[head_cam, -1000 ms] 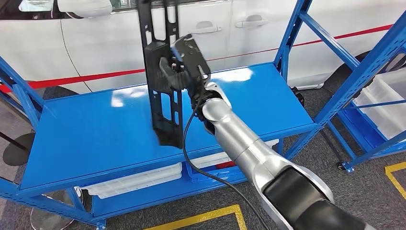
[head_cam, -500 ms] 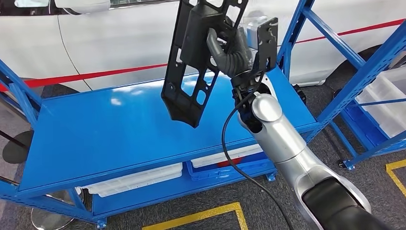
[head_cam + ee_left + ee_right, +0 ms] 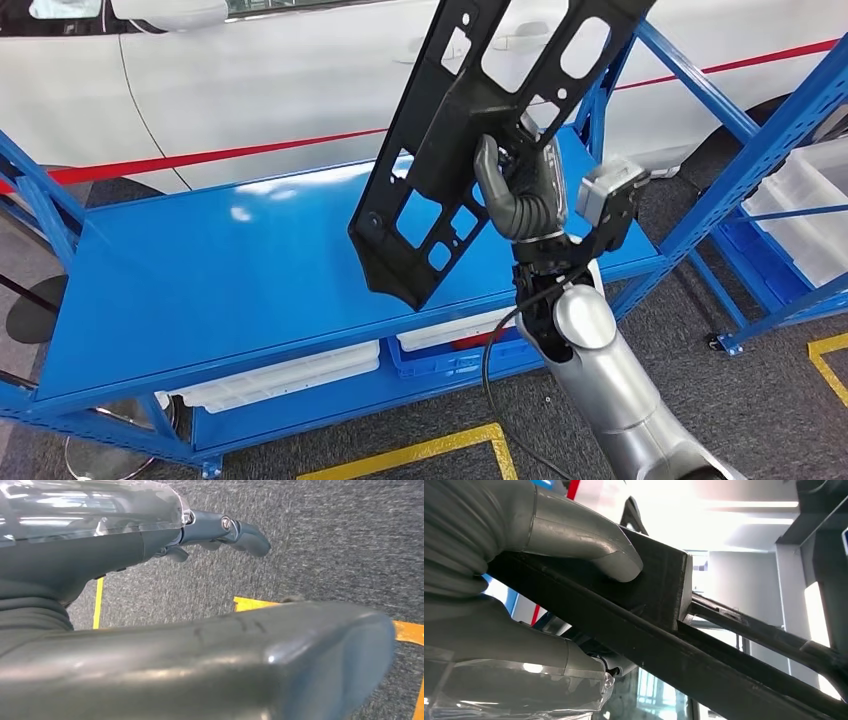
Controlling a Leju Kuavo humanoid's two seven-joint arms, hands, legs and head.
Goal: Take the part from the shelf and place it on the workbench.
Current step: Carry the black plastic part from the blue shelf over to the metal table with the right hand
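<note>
Head view high on the body, facing forward and down over the blue workbench (image 3: 200,290), left wrist view close above carpet, right wrist view tight on the black part (image 3: 659,630), shared with head view (image 3: 470,110)

Matt black plastic on the part (image 3: 470,140), faintly grainy along its edges in the right wrist view. Smooth grey rubbery skin on the right hand (image 3: 520,190), brushed silver metal on the arm (image 3: 610,390). Glossy blue painted metal on the workbench (image 3: 200,270), with pale reflections. Shiny white paint on the car (image 3: 250,80). Rough grey carpet-like floor (image 3: 325,540); smooth grey left hand (image 3: 210,530).
</note>
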